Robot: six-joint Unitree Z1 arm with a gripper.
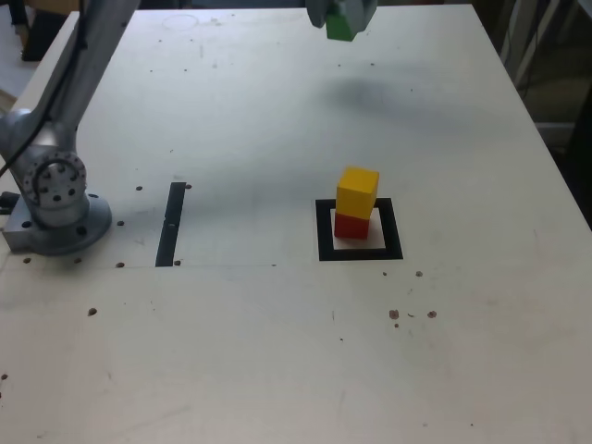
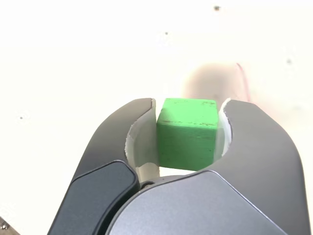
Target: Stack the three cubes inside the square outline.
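My tool (image 2: 188,142) pinches the green cube (image 2: 187,133), high at 12 o'clock. Next: centre squarely over the yellow cube (image 1: 357,192) on the red cube (image 1: 351,226), lower slowly, release gently.

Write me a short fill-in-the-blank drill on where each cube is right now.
1. The gripper is shut on the ____ cube.
2. The yellow cube sits on top of the ____ cube.
3. The two-cube stack stands inside the black ____ outline.
4. The narrow black strip lies to the exterior view's ____ of the stack.

Missing words: green; red; square; left
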